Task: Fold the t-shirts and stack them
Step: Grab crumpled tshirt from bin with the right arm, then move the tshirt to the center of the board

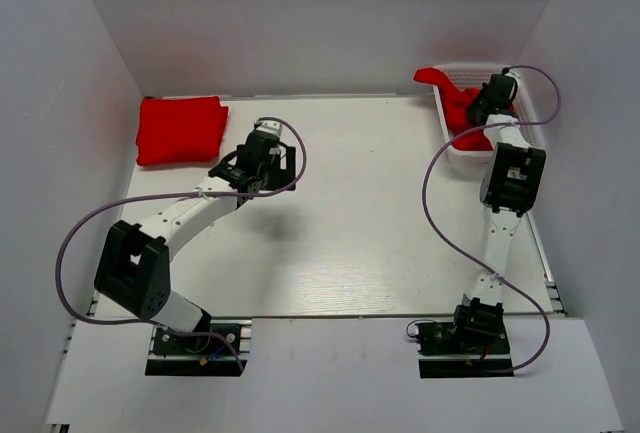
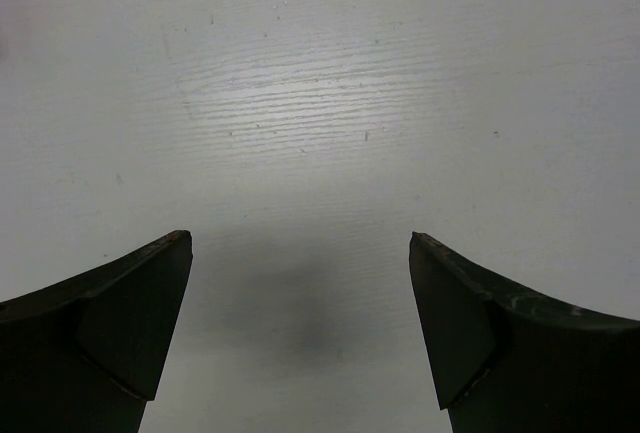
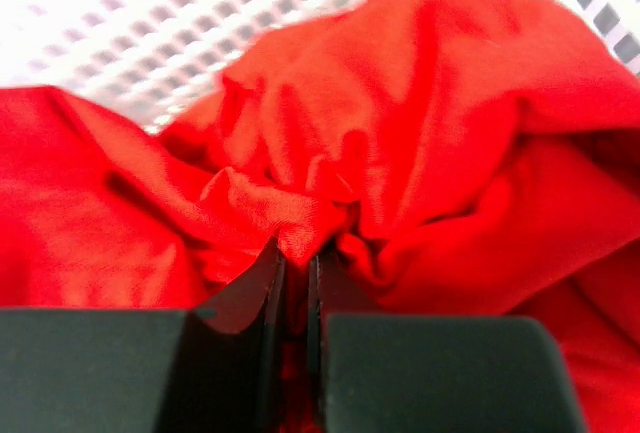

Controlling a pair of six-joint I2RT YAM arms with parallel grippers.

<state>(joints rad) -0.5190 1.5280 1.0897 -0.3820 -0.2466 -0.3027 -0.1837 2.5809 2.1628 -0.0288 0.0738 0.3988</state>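
Observation:
A folded red t-shirt (image 1: 180,129) lies at the table's far left corner. A crumpled red t-shirt (image 1: 456,103) fills the white mesh basket (image 1: 463,70) at the far right, one part hanging over the left rim. My right gripper (image 1: 488,101) is down in the basket, shut on a bunched fold of that t-shirt (image 3: 300,218); its jaws pinch the cloth between them (image 3: 297,253). My left gripper (image 1: 268,141) hovers over bare table right of the folded shirt. It is open and empty (image 2: 300,243).
Grey walls close the table on the left, back and right. The basket's mesh wall (image 3: 150,33) stands just behind the cloth. A cable loops beside each arm.

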